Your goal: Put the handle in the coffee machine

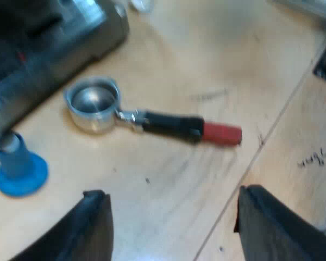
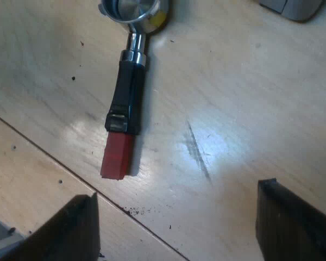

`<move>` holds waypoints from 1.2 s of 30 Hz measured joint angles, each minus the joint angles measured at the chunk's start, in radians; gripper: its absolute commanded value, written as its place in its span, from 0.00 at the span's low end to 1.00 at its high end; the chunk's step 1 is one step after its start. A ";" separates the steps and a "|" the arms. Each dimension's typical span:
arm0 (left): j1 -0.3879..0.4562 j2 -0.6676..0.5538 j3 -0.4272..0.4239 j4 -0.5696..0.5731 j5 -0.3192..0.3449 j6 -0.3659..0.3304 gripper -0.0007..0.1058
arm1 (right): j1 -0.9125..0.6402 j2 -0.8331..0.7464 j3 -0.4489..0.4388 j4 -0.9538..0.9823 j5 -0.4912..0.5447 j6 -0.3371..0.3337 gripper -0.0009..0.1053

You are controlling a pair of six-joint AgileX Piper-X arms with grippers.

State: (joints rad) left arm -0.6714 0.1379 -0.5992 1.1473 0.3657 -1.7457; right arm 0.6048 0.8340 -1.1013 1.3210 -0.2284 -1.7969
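1. While the holder (image 1: 157, 122) lay loose on the table (image 1: 206, 54) beside the coffee machine (image 1: 54, 49), we judged the task unstarted: grasping and locking remained.
2. Our left gripper (image 1: 173, 193) and right gripper (image 2: 176, 190) hovered above it, both spread wide, empty.
3. Its long axis lay flat, with the basket toward the machine and the red end away.

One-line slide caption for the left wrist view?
Open left gripper near the loose metal holder lying on the wooden table beside the blue tamper and espresso machine.
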 measured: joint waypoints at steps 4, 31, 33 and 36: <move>0.000 0.000 0.026 -0.017 0.037 0.017 0.51 | 0.052 0.016 0.000 0.000 0.040 0.016 0.60; 0.000 0.000 0.032 -0.050 0.097 0.073 0.51 | 0.473 0.124 0.130 -0.137 0.307 0.475 0.60; 0.000 0.000 0.032 -0.050 0.097 0.073 0.51 | 0.473 0.124 0.139 -0.142 0.307 0.490 0.60; 0.000 0.000 0.032 -0.050 0.097 0.073 0.51 | 0.473 0.125 0.143 -0.144 0.307 0.493 0.60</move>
State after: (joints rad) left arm -0.6714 0.1379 -0.5672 1.0971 0.4622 -1.6730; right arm 1.0780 0.9591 -0.9583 1.1765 0.0790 -1.3038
